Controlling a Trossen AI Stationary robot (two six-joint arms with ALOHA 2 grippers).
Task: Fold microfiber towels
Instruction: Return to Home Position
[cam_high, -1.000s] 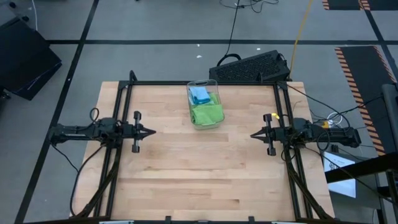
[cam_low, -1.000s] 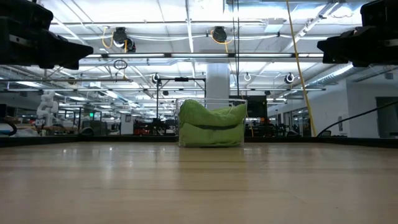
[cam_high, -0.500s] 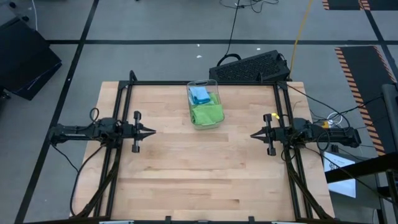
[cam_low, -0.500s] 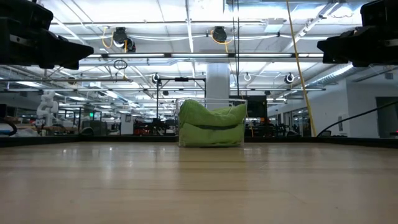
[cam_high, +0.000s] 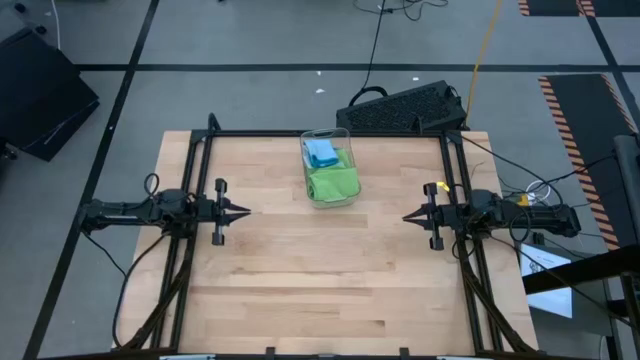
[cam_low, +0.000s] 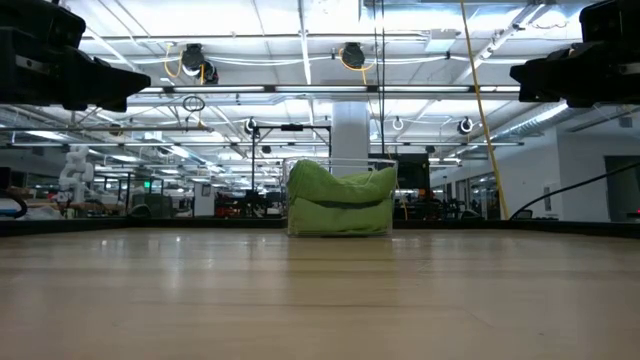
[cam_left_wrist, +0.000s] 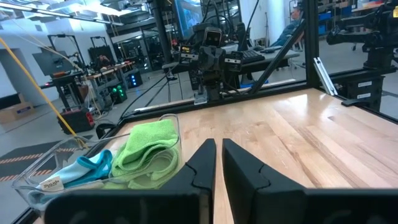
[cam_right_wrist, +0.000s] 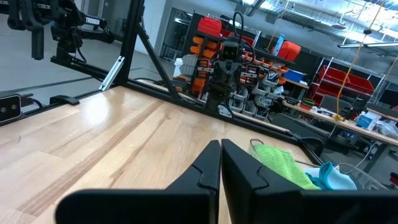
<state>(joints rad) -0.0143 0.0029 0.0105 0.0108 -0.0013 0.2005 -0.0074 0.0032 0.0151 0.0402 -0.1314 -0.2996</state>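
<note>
The microfiber towels lie bunched in a clear plastic bin (cam_high: 343, 134) at the middle of the table's far edge. A lime green one (cam_high: 333, 183) fills the near part and a light blue one (cam_high: 321, 152) lies behind it. The green towel (cam_low: 340, 200) bulges against the bin's front wall in the low view. My left gripper (cam_high: 245, 212) hovers at the table's left side, pointing level toward the right, shut and holding nothing (cam_left_wrist: 219, 149). My right gripper (cam_high: 407, 216) mirrors it at the right side, shut and holding nothing (cam_right_wrist: 220, 149).
A black metal frame (cam_high: 300, 134) runs along the table's far, left and right edges. Bare wood (cam_high: 320, 270) spreads between the two grippers and toward the near edge. A black case (cam_high: 405, 108) lies beyond the far right corner.
</note>
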